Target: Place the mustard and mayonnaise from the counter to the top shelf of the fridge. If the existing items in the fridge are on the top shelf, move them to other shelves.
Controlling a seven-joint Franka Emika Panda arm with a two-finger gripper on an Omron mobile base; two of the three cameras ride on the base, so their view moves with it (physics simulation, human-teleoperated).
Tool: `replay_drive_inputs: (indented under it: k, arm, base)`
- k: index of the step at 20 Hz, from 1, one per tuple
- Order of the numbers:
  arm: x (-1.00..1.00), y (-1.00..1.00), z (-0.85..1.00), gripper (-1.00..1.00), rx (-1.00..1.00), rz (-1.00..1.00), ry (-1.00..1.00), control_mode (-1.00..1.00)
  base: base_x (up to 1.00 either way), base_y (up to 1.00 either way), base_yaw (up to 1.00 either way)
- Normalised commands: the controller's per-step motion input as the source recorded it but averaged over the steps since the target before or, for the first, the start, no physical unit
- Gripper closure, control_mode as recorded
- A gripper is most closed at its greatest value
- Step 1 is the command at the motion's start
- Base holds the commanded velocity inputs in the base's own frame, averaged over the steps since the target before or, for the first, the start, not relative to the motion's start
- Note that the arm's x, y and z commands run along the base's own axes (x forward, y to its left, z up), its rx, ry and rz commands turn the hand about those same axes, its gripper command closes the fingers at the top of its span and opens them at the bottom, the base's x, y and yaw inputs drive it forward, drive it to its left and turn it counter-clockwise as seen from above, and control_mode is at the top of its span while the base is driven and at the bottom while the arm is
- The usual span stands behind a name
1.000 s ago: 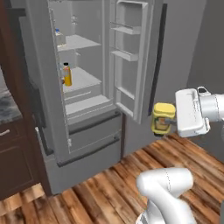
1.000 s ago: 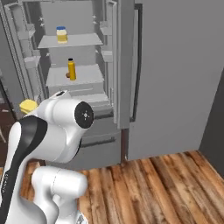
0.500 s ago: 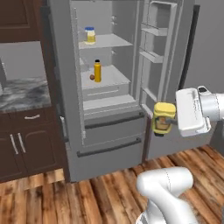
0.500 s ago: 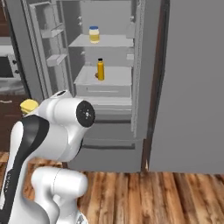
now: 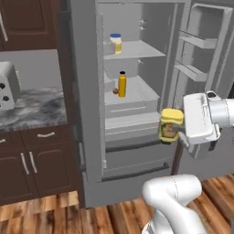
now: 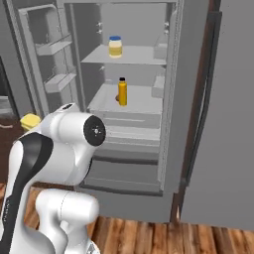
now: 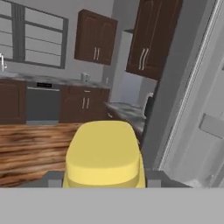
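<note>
Before open fridge [image 5: 87,114], squat yellow mustard [image 5: 170,125], dark label, in tool [image 5: 179,130]

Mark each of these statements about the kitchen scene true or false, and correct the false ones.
1. The mustard is held in the gripper, in front of the open fridge. True.
2. The mayonnaise stands on the counter. False: it stands on the top shelf inside the fridge.
3. The tall orange-yellow bottle stands on the shelf below the mayonnaise. True.
4. The fridge doors are shut. False: they stand open, showing the shelves.
5. A small brown ball lies beside the tall bottle. True.
6. The mustard has a blue cap. False: its cap is yellow.
</note>
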Motion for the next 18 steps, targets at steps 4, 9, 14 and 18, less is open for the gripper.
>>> replay_drive_inputs:
  k: [4, 9, 14, 18]
  arm:
    - [0.00, 0.00, 0.00, 1.00, 0.00, 0.00, 0.00, 1.00]
    - [0.00, 0.00, 0.00, 1.00, 0.00, 0.00, 0.00, 1.00]
    - [0.00, 0.00, 0.00, 1.00, 0.00, 0.00, 0.00, 1.00]
    - [0.00, 0.00, 0.00, 1.00, 0.00, 0.00, 0.00, 1.00]
  base:
    - [0.82, -0.07, 0.06]
    - [0.56, -0.28, 0.00]
    - [0.69, -0.21, 0.00]
    - [0.78, -0.29, 0.00]
